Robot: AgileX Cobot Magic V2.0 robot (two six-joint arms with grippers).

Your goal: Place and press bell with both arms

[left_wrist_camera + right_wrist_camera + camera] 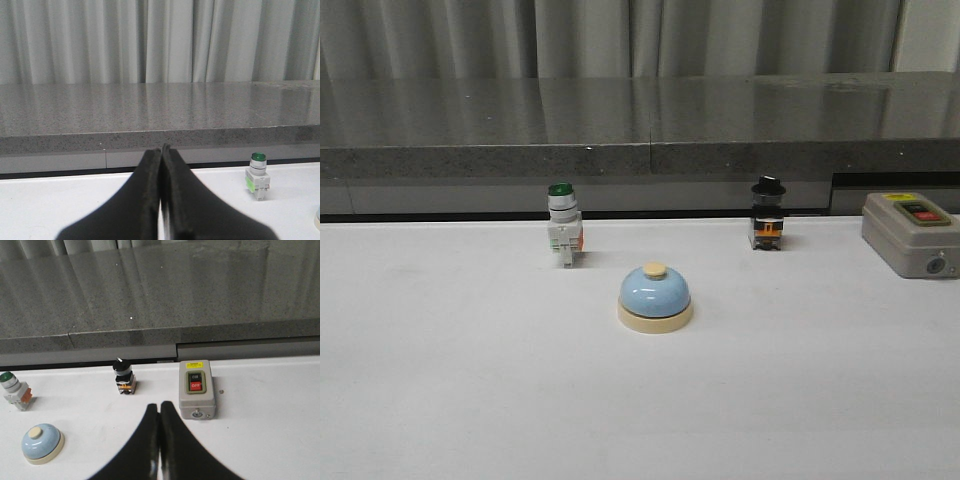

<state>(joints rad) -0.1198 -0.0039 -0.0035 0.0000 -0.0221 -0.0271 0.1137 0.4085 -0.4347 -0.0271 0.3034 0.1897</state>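
**Bell waits untouched, both arms held back**

The bell (655, 298) sits upright mid-counter (470, 400), button skyward — round, so no long axis — nearer than the green-capped switch (563, 224) and black-capped switch (767, 213). Left gripper (161, 200) and right gripper (159, 440) have jaws pressed together, holding nothing. Best approach, I judge: open wide, straddle the cream base squarely — avoid the button.

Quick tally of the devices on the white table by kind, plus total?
Call bell, light-blue dome with cream base and button: 1
Push-button switches, green-capped white one and black-capped one: 2
Grey switch box with black and red buttons: 1
Total: 4
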